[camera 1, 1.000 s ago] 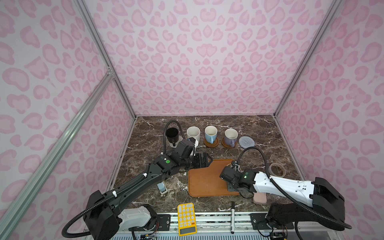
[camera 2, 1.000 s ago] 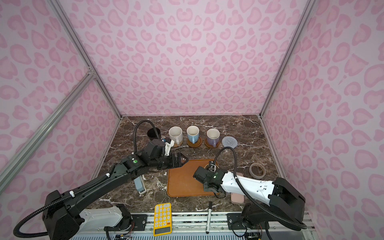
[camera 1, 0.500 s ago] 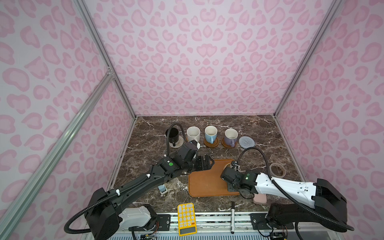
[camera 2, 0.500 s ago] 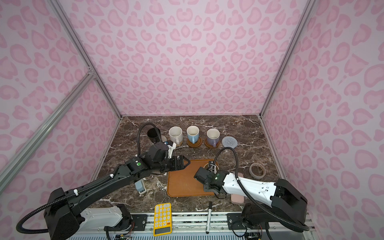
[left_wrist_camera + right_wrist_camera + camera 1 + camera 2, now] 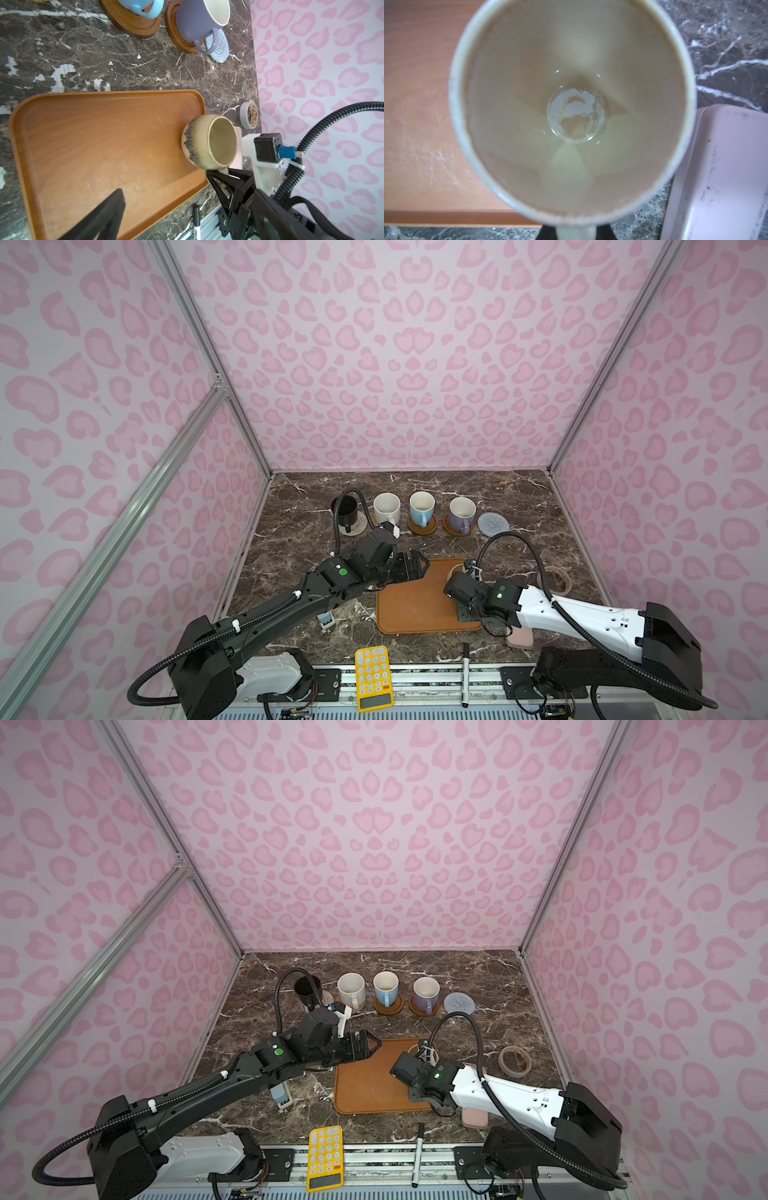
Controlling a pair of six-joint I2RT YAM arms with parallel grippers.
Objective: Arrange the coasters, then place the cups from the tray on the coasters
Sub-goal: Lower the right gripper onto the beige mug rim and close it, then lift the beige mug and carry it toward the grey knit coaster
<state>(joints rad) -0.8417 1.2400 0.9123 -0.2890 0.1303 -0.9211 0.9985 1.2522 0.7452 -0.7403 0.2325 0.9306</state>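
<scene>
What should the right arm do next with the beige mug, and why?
Probably lift the beige mug clear of the tray and carry it toward the grey coaster. The right gripper is shut on its handle at the tray's corner, and that coaster is the only one in the row with no mug on it.

Black left arm (image 5: pixel 286 608), white-shelled right arm (image 5: pixel 582 616), ribbed black cables (image 5: pixel 505 533), green indicator dots (image 5: pixel 342 571).

orange tray (image 5: pixel 93 145), beige mug (image 5: pixel 197 141), lavender mug (image 5: pixel 195 22)
</scene>
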